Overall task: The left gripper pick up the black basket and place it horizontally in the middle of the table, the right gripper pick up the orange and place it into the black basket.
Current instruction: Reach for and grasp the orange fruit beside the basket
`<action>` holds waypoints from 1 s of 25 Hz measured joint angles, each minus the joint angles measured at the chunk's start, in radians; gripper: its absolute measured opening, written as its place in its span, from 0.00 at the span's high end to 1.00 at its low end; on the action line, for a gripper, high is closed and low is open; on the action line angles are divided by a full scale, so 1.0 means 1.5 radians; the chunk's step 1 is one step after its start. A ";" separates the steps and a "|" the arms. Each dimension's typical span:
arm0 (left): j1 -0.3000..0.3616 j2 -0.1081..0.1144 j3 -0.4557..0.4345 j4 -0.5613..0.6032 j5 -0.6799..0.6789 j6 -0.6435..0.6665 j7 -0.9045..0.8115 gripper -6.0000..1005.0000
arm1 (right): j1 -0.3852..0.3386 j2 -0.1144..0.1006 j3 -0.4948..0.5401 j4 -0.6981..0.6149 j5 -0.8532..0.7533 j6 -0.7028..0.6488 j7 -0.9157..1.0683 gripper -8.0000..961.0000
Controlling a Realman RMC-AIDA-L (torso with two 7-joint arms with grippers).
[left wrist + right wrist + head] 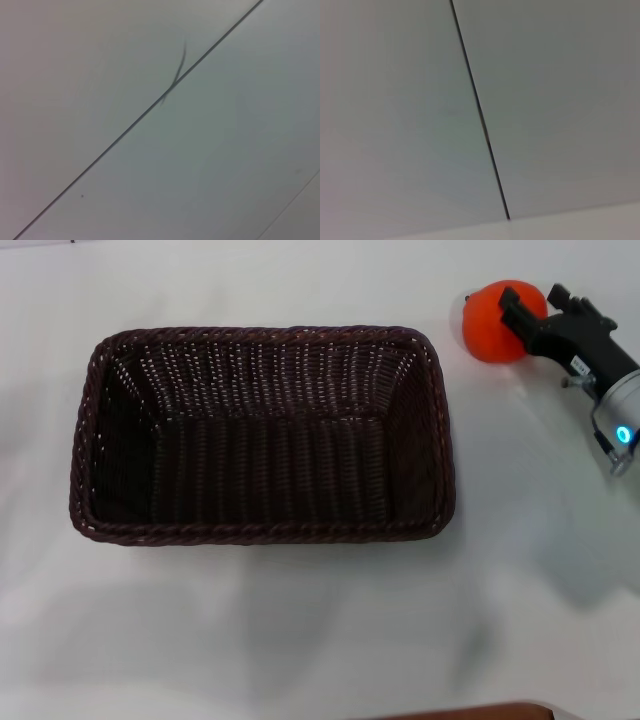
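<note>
The black basket (262, 435) lies lengthwise across the middle of the white table (300, 630), open side up and empty. The orange (490, 322) sits on the table beyond the basket's far right corner. My right gripper (537, 304) reaches in from the right on its silver wrist and overlaps the orange's right side; I cannot tell whether it touches the fruit. My left gripper is out of view. Both wrist views show only a pale surface crossed by a thin dark line (150, 107) (480, 115).
A brown edge (480, 712) shows at the near border of the table. The basket's braided rim (440, 430) stands between the orange and the basket floor.
</note>
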 joint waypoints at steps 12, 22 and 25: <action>0.002 0.000 -0.002 0.020 -0.028 -0.002 -0.003 0.35 | 0.014 0.000 -0.036 0.003 0.000 -0.066 -0.006 0.24; 0.010 0.001 -0.022 0.044 -0.050 -0.009 -0.001 0.36 | 0.006 -0.002 -0.045 0.024 0.000 -0.046 -0.006 0.67; 0.014 0.000 -0.035 0.047 -0.051 -0.015 0.002 0.36 | -0.001 -0.003 -0.043 0.028 0.001 -0.009 -0.005 0.73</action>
